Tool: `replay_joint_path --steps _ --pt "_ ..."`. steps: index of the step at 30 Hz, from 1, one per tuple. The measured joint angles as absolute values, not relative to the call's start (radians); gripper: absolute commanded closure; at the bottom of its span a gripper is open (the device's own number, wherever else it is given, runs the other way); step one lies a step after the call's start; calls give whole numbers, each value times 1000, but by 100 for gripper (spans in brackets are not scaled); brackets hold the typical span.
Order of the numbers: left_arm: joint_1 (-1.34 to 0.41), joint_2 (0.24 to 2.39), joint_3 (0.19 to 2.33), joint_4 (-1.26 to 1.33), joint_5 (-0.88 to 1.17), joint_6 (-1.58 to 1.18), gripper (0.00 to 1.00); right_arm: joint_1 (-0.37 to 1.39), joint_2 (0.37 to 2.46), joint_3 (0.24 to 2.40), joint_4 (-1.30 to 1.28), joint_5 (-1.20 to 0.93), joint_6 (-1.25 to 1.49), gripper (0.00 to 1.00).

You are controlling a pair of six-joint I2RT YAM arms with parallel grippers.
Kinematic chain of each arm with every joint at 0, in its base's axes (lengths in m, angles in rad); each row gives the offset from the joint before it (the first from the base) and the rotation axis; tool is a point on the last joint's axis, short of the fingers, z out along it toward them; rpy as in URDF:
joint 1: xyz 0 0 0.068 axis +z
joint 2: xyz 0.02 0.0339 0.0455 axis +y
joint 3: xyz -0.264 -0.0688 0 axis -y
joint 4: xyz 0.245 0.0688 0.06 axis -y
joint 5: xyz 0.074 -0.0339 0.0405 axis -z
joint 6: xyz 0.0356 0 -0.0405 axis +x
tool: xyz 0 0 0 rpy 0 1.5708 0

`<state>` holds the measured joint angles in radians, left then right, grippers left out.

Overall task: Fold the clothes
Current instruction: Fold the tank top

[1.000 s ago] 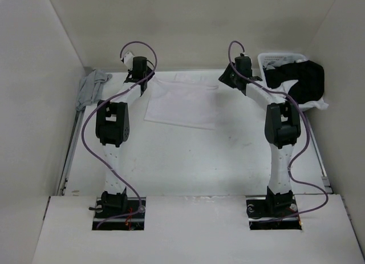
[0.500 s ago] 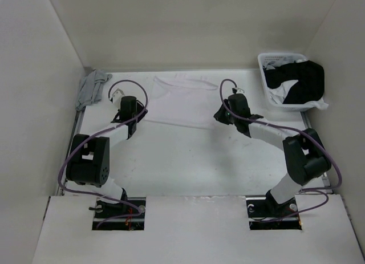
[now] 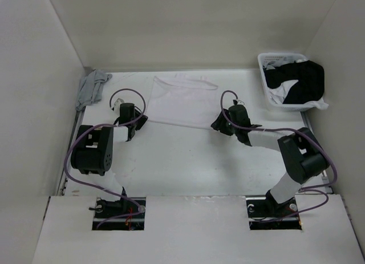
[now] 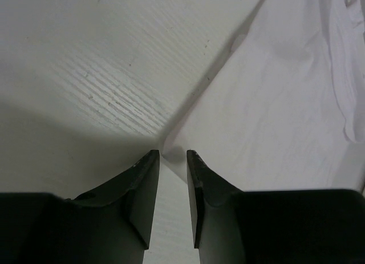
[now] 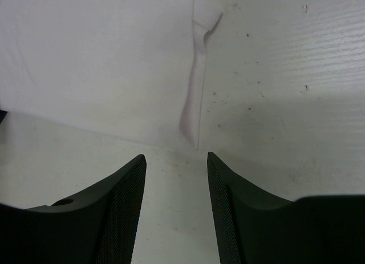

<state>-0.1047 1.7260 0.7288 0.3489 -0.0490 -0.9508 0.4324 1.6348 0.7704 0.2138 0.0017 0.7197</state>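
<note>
The white tank top [image 3: 182,101] lies spread flat on the far half of the surface [image 3: 188,167]. Its straps and scoop neck point toward the back wall, and its straight hem faces the near side. The cloth looks smooth across the middle, with a few soft wrinkles up by the straps.

The left tool [image 4: 173,154] sits low at the hem's left corner. Its fingers [image 4: 145,190] stand only narrowly apart. The tip of the corner reaches right up to the gap between them, and from here I cannot tell whether the cloth touches either finger. Nothing is pinched.

The right tool [image 5: 175,157] sits low at the hem's right corner, with its fingers [image 5: 122,201] spread wider than the left ones. The corner's tip lies just ahead of the fingertips, not between them. A thin raised crease runs from that corner up along the side edge, where the cloth turns over in a small flap.

In the far right corner stands a white basket [image 3: 279,55] with black garments [image 3: 302,81] heaped in it and hanging over its rim. A grey cloth [image 3: 91,87] lies crumpled in the far left corner by the side wall, apart from the tank top.
</note>
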Motion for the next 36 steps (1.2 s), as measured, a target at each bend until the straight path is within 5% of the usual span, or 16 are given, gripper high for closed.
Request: replay_joint_path --steps 15,36 --pt "-92 1789 741 434 -51 -996 95 430 1717 777 255 -20 809 65" --pt "-95 1741 698 417 -71 -1000 100 420 1768 802 283 7 835 99"
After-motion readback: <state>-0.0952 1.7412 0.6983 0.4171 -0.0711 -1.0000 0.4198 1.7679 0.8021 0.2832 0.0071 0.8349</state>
